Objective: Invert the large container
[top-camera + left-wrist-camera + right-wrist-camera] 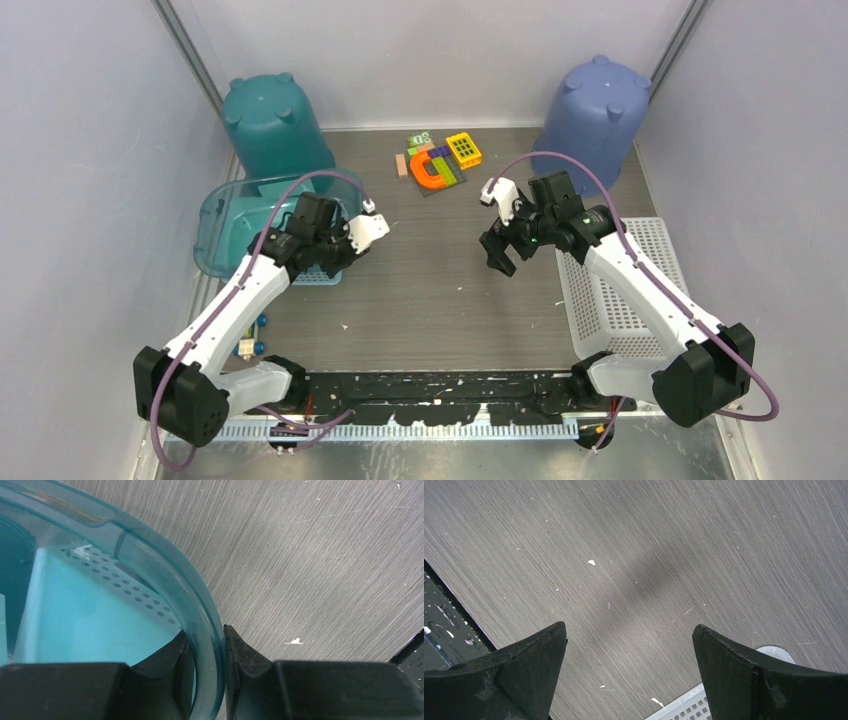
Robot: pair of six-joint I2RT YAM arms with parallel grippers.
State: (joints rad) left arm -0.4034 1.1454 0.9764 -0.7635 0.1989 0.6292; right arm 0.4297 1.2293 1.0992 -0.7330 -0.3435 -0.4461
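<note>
Left wrist view shows the left gripper (206,642) pinched on the rim of the large container (165,565), sitting at the left edge of the bench (430,290). Best lift first, then roll the wrist slowly. The right gripper (629,650) hangs wide open mid-bench.

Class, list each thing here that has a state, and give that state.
clear teal container, upright, rim gripped
left gripper, shut on the container's rim
right gripper, open, empty
dark teal bucket, upside down
blue bucket, upside down
</note>
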